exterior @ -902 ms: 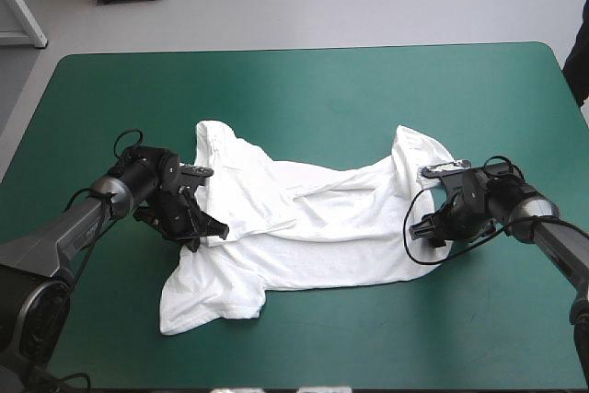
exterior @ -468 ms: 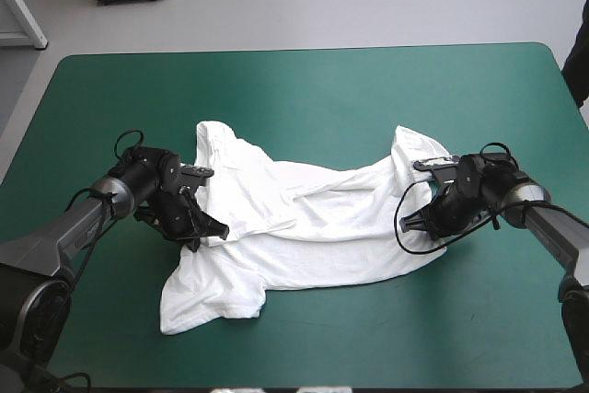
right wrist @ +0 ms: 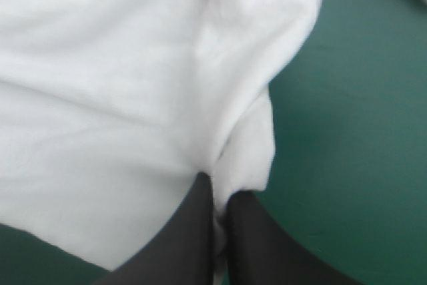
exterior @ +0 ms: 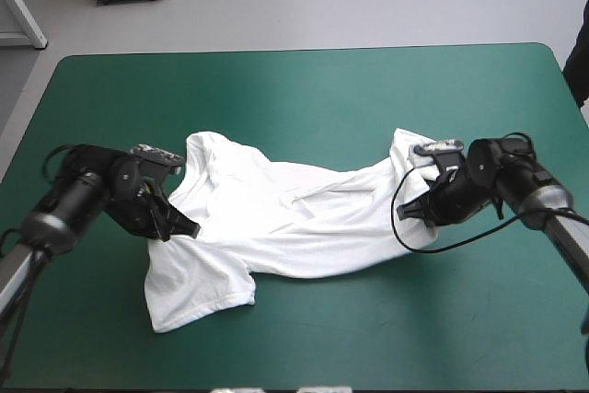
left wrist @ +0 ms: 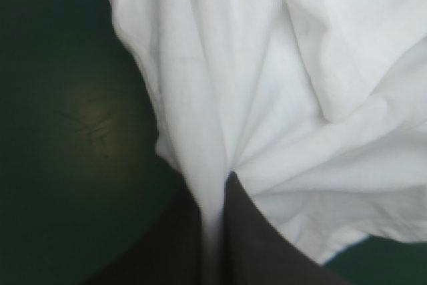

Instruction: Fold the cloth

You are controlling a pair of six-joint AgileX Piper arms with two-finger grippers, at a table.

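The left gripper [exterior: 187, 228] and right gripper [exterior: 406, 212] each pinch 1 side edge of the rumpled T-shirt [exterior: 294, 218] being lifted off the middle of the table [exterior: 276, 89], so the step looks like spreading it flat, which next calls for an even outward pull.

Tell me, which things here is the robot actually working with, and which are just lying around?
In the job:
T-shirt, white and rumpled
left gripper, shut on one side of it
right gripper, shut on the opposite side

Just there:
teal-green table, only the surface underneath
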